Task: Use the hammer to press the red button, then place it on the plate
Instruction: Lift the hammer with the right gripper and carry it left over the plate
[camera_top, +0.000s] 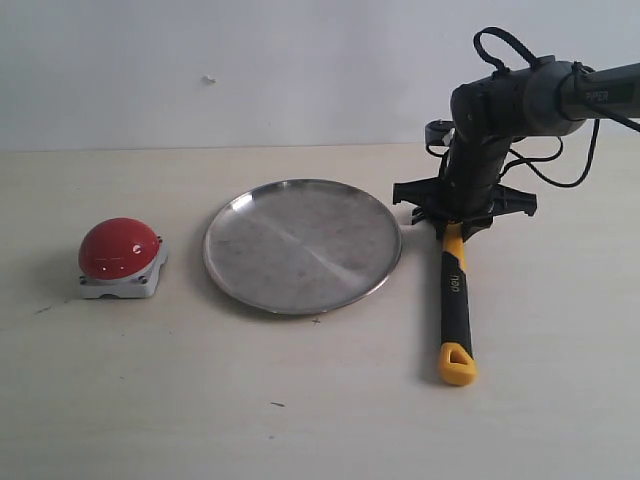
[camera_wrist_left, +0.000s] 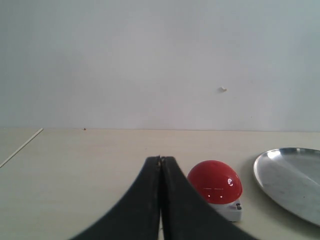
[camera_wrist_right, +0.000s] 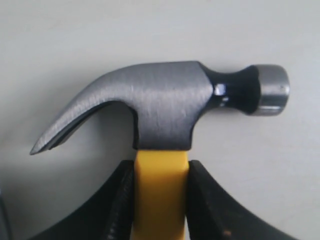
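The hammer (camera_top: 455, 300) lies on the table just right of the plate (camera_top: 300, 245), yellow handle end pointing toward the front edge. My right gripper (camera_top: 455, 222) comes down on it from above. In the right wrist view the dark steel head (camera_wrist_right: 165, 107) sits just beyond my right gripper (camera_wrist_right: 161, 167), whose black fingers (camera_wrist_right: 122, 195) press both sides of the yellow handle neck. The red button (camera_top: 118, 248) stands at the far left on its grey base. My left gripper (camera_wrist_left: 161, 159) is shut and empty, with the red button (camera_wrist_left: 215, 181) close beyond it and the plate (camera_wrist_left: 292, 180) to one side.
A pale wooden table (camera_top: 300, 400) carries everything, and a plain white wall (camera_top: 250, 70) rises behind it. The right arm's cables (camera_top: 550, 165) hang behind the gripper. The left arm is outside the exterior view.
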